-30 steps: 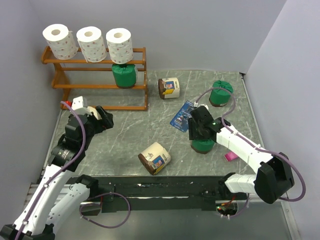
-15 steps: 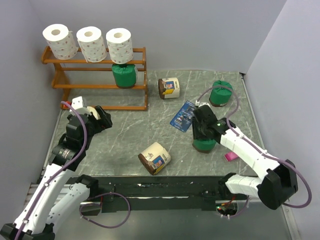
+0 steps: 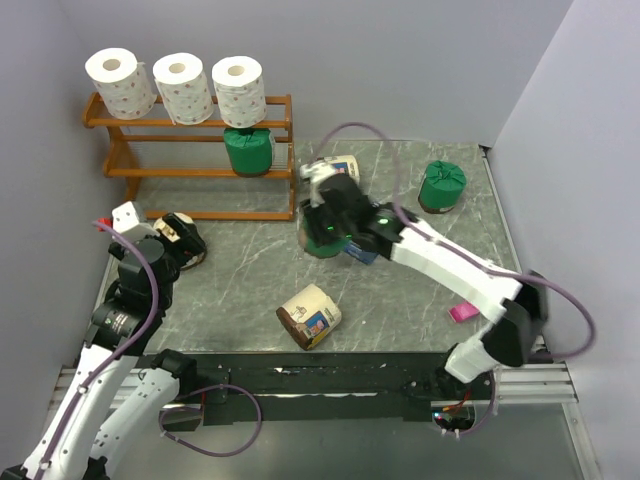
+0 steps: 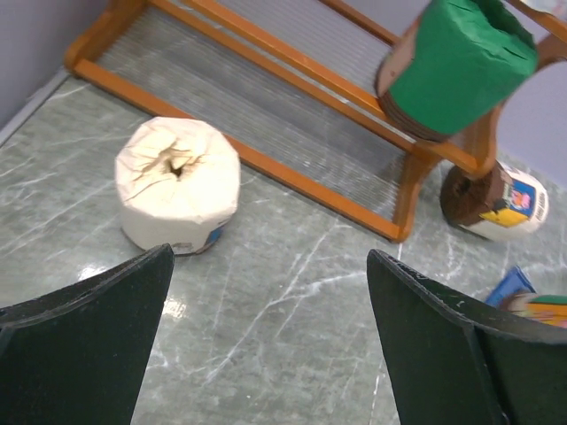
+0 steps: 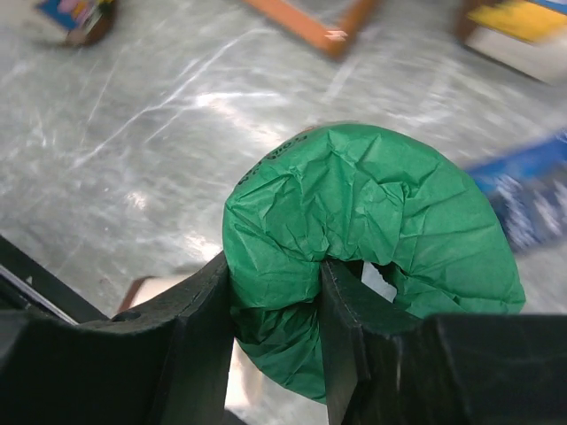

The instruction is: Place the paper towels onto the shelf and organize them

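One cream roll (image 3: 310,315) lies on its side nearest my arm bases. Further in, my left gripper (image 4: 266,274) stands wide open, with an upright cream roll (image 4: 177,197) on the table just ahead of its fingers. My right gripper (image 5: 275,288) is clamped on a green roll (image 5: 381,221) near the right end of the shelf (image 3: 170,172). On the shelf, a second green roll (image 3: 248,152) sits on the middle tier and three white rolls (image 3: 180,88) stand on top.

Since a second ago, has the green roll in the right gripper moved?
Yes. Gripped by the right gripper, the green roll has travelled left, away from the pink item, to just off the shelf's right end.
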`<move>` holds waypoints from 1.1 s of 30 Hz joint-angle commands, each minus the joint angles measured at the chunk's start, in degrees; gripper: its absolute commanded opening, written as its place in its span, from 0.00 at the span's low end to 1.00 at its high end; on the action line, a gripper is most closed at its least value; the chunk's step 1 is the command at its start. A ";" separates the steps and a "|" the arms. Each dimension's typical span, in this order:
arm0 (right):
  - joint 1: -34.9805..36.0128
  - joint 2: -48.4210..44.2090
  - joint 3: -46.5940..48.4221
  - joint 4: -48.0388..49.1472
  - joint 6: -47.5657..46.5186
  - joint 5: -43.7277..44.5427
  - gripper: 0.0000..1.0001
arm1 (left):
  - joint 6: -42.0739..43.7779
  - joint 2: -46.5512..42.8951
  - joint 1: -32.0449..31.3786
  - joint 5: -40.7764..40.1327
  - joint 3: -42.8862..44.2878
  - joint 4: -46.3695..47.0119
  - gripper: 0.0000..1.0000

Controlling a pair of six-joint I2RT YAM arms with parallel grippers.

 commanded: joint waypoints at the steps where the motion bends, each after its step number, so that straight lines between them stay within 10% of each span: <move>1: 5.37 7.78 8.06 4.67 -3.71 -1.05 0.40 | -1.15 -2.28 -0.01 -5.47 1.97 -0.83 0.96; 16: 12.24 27.21 17.05 9.31 -3.10 1.94 0.43 | -1.40 -10.12 -0.01 -2.22 -0.93 1.73 0.96; 33: 12.24 12.38 8.28 9.32 -3.01 5.27 0.66 | -17.06 1.37 -0.01 14.80 3.65 -10.68 0.95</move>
